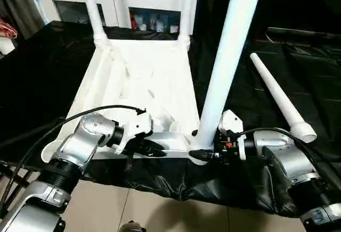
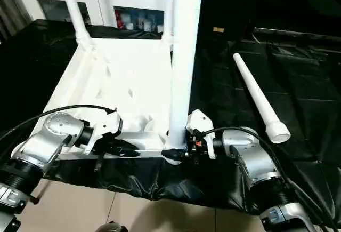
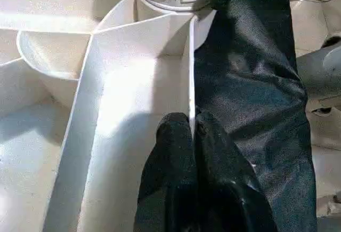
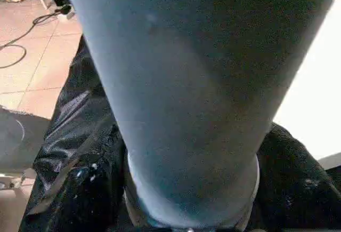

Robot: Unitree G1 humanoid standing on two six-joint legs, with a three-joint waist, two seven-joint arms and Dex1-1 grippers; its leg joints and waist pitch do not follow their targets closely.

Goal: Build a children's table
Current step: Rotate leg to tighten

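The white table top [image 1: 144, 72] lies upside down on a black cloth, its ribbed underside facing up. Two white legs [image 1: 93, 8] [image 1: 187, 8] stand upright in the far corner sockets. A third leg [image 1: 229, 56] stands in the near right corner socket. My right gripper [image 1: 205, 154] is shut around this leg's base, one black finger on each side. My left gripper [image 3: 191, 122] is shut on the top's near rim [image 3: 190, 72], just left of that corner. The fourth leg [image 1: 277, 96] lies loose on the cloth to the right.
A white cabinet with glass doors [image 1: 133, 2] stands behind the work. The black cloth [image 1: 256, 189] hangs over the near edge above a tiled floor. The top's near left corner socket [image 1: 50, 149] holds no leg. A cable runs over my left forearm.
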